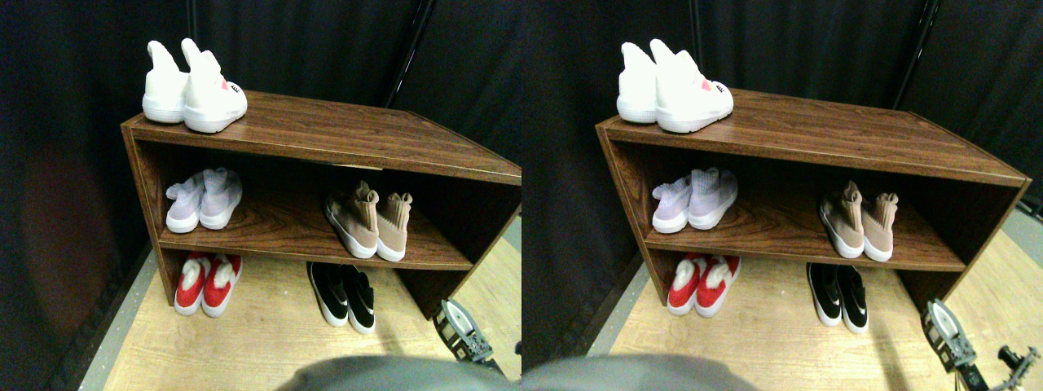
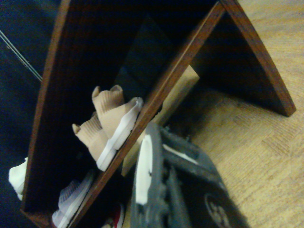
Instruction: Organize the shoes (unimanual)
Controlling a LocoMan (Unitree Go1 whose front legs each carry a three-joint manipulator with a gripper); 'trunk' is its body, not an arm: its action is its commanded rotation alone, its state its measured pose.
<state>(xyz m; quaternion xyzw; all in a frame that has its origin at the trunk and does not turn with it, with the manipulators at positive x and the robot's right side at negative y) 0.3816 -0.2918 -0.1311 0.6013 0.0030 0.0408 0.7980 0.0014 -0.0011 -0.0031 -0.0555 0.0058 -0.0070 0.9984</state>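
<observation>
Well, a wooden shoe shelf [image 1: 342,134] stands on a pale wood floor [image 1: 261,334] against a dark curtain [image 1: 310,41]. Far left on its top board sit the white shoes [image 1: 194,90], side by side, touching, heels upward. Below them, on the middle board at the left, are the lilac shoes [image 1: 204,199], close together. Under those, on the floor inside the shelf, stand the red shoes [image 1: 208,283] with white insides. Further right on the middle board are the tan shoes [image 1: 371,220], white-soled, the left one tilted against its mate. Beneath them on the floor, the black shoes [image 1: 344,295] stand together, toes toward me, partly out past the shelf's front edge. Near right, low by the shelf's right wall, hangs the hand [image 1: 463,330], touching no shoe; I cannot tell whether it is released or clenched.
</observation>
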